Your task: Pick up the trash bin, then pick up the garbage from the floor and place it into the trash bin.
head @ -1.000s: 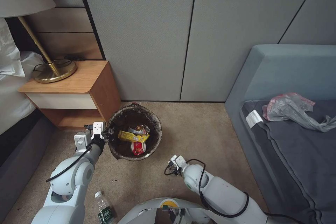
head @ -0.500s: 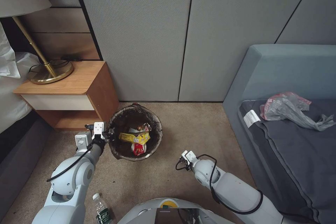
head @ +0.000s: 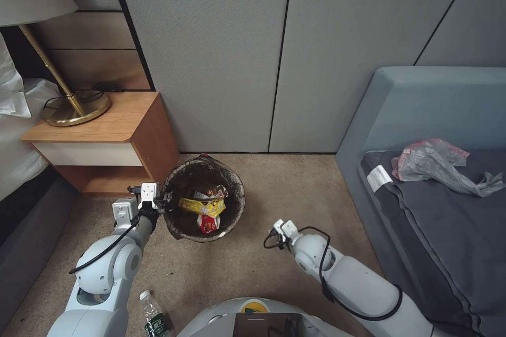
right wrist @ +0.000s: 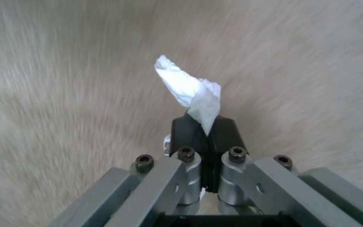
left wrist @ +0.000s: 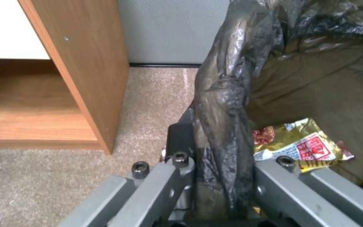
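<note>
Grey fabric-panelled wall (head: 232, 52) is divided by dark vertical seams. Beige short-pile carpet (head: 295, 189) is laid below. A wooden bedside cabinet (head: 105, 137) carries a brass-based lamp (head: 74, 108). A blue-grey upholstered sofa (head: 421, 105) is set opposite, away from the white bedding (head: 13, 131).

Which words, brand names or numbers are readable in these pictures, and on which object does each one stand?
None can be read for certain.
Bottle green label: white characters, too small to read.
Red-and-white snack packet in the trash bin: printed text, blurred.
Yellow wrapper: red print, too small.
White tag on the sofa cushion: no readable print.
</note>
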Robot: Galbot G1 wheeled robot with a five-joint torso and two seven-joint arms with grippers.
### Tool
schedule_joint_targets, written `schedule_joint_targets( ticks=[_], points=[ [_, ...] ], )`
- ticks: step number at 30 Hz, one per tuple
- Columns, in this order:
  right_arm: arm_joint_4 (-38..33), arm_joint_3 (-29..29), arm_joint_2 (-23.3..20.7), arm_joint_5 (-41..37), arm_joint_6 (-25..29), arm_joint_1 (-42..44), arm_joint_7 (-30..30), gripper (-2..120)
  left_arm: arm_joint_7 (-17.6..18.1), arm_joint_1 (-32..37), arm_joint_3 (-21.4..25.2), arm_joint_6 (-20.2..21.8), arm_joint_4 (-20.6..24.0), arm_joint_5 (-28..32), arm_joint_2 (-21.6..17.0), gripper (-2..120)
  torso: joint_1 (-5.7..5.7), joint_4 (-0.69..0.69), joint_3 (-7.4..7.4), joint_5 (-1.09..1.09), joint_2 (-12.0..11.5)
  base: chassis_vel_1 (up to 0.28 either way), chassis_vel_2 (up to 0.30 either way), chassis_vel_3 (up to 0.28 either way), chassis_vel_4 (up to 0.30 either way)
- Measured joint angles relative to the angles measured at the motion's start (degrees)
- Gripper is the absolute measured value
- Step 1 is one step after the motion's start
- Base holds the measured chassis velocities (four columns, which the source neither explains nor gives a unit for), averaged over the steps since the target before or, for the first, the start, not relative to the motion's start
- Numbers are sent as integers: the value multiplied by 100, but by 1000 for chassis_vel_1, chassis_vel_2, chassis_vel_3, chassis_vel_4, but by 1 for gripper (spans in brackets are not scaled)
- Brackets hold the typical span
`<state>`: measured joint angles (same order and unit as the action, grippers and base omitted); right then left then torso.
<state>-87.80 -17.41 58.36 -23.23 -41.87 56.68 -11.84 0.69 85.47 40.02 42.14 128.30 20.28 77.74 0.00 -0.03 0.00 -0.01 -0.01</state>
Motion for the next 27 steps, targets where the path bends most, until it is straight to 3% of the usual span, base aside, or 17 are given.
schedule_joint_targets(
  ticks=[9,11,13,16,18,20,22,24,25,27],
  points=[
    [-435,260,-104,-134,16,46,-7,0,-1,13,12,0,62,-3,-24,0,0,0,0,2,0,0,0,0,0],
    [-1349,882,-404,-620,-30,136,-89,0,17,24,18,0,114,27,-43,0,0,1,0,3,0,0,0,0,0],
    [-1611,1081,-501,-744,-30,148,-115,0,47,29,13,0,150,78,-47,0,0,1,0,2,0,0,0,0,0],
    [-3223,1912,-1336,-1817,-34,-1,-243,0,81,31,-52,0,183,77,-75,0,0,0,0,2,1,0,0,0,0],
    [-3598,2037,-1591,-2093,-34,-113,-257,0,73,24,-79,0,168,47,-66,0,0,0,0,3,1,0,0,0,0],
    [-4306,2189,-2142,-2754,282,-562,-271,0,42,20,-157,0,139,-31,-12,0,0,-1,0,2,1,0,0,0,0],
    [-4495,2186,-2287,-3049,362,-888,-277,0,31,21,-167,0,127,-52,2,0,0,-2,0,3,1,0,0,0,0],
    [-4823,2008,-2518,-3926,432,-2072,-295,0,14,27,-177,0,95,-87,27,0,0,1,0,0,1,0,0,0,0],
    [-4823,2008,-2518,-3926,432,-2072,-295,0,14,27,-177,0,95,-87,27,0,0,1,0,0,1,0,0,0,0],
    [-4856,1589,-2587,-4787,491,-3380,-66,0,12,27,-197,0,60,-119,56,0,0,0,0,2,1,0,0,0,0]
  ],
)
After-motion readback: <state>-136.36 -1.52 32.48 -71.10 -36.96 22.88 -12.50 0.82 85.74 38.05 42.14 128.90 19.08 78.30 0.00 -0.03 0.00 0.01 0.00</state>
